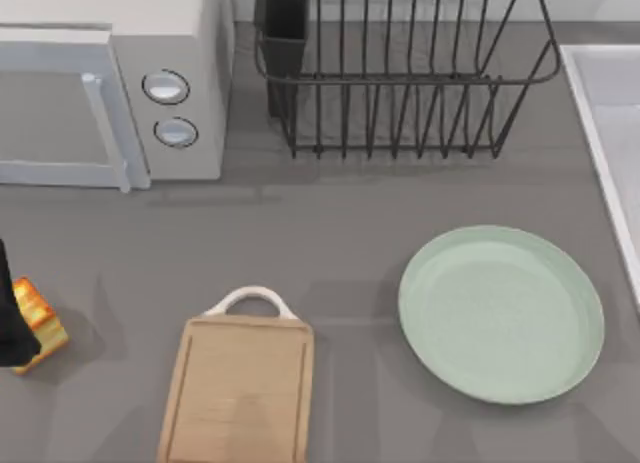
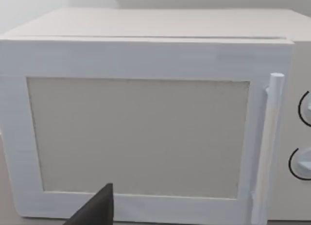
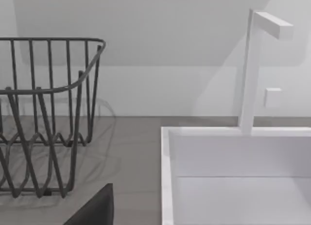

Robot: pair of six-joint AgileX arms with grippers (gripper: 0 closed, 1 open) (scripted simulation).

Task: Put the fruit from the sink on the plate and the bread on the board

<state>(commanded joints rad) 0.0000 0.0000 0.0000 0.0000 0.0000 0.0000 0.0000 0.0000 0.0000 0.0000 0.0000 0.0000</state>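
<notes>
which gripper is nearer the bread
Left. The left gripper in the top view overlaps the bread at the table's left edge. The right gripper faces the sink, far across.

Matte black, plain and unmarked: left gripper (image 1: 8, 318) a dark narrow slab, one dark angular finger (image 2: 95, 209) wedge-shaped.

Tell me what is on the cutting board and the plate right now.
Nothing lies on the board or the plate. The bread sits on the table at the top view's left edge, partly covered by the left gripper.
</notes>
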